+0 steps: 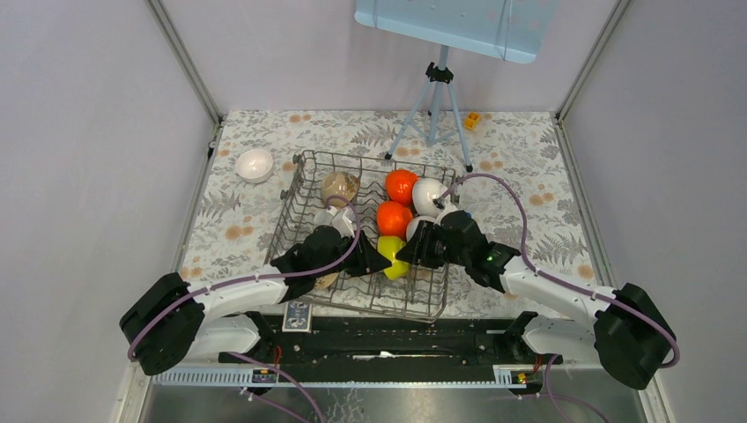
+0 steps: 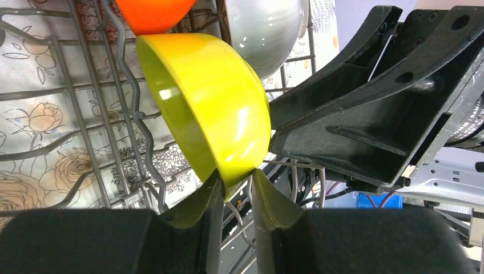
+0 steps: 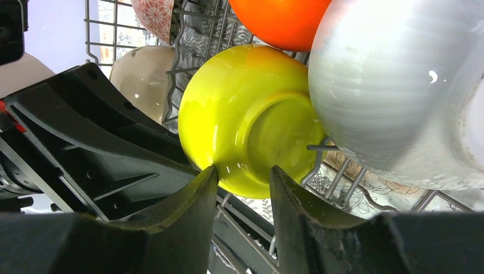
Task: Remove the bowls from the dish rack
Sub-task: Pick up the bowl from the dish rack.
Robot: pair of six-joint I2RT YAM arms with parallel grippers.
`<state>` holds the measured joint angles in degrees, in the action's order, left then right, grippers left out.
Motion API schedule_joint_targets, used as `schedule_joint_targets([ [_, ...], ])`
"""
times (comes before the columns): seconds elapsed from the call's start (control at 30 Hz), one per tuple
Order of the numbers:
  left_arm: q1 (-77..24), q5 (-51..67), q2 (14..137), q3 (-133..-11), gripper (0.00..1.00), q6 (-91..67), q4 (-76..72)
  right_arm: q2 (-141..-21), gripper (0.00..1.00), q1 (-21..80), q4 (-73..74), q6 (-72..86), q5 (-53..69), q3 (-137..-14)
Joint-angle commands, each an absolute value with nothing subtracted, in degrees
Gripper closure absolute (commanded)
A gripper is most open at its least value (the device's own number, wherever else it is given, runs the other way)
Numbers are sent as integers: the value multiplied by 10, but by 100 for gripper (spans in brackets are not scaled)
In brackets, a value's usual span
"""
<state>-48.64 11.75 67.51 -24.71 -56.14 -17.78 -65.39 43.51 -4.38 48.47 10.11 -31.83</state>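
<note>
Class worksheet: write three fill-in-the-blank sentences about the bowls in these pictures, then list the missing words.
1. The bowl between the left hand's fingers is ___ in colour.
2. The dish rack holds ___ orange bowls.
3. The lone bowl on the table outside the rack is ___.
Missing words: yellow; two; white.

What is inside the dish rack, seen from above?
In the rack: two orange bowls, a yellow bowl, two white bowls and a beige bowl among the tines. The left tool and right tool reach in; whatever lies under the arms is covered.
</note>
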Motion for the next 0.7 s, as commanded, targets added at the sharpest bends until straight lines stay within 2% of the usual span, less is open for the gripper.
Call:
schedule_joint_targets([
  [0.0, -488, 151, 670, -245, 79, -569, -271, -641, 55, 437, -65, 493, 110, -311],
  [0.27, -488, 156, 657, -235, 99, -563, -277, -624, 54, 436, -61, 489, 101, -309],
  [0.67, -488, 150, 611, -208, 100, -554, -287, -577, 41, 436, -49, 480, 87, -302],
])
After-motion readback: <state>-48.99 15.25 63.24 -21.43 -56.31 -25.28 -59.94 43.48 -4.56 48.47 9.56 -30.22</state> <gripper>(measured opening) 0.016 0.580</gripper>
